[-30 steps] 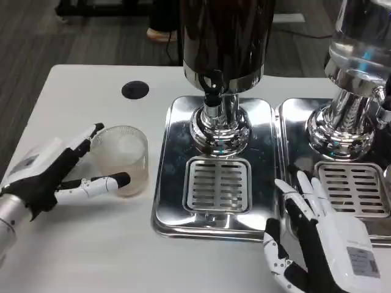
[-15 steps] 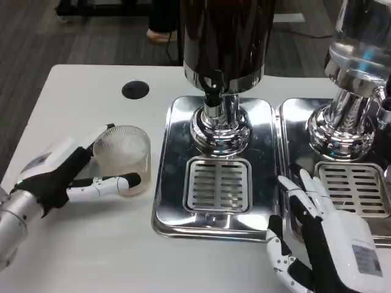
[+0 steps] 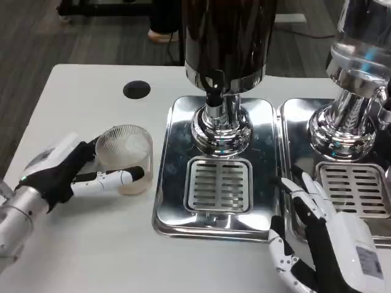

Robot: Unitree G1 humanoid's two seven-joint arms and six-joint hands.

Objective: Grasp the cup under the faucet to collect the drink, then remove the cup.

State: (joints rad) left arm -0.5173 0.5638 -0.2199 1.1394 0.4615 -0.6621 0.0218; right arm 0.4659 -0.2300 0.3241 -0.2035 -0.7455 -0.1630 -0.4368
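The cup (image 3: 125,158), clear ribbed plastic, looks light, empty and easy to squash or tip; best gripped low around its wall. The left hand (image 3: 61,174) is closing on it on the table, left of the faucet (image 3: 214,97). The right hand (image 3: 324,244) rests spread, holding nothing

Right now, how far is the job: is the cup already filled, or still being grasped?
Done: the left hand has reached the cup, fingers closing around its sides. In hand: the cup stands on the table, left of the tray, not under the faucet. It looks empty. Left: grasp it, move it onto the grate, collect the drink, take it away. The right hand waits open.
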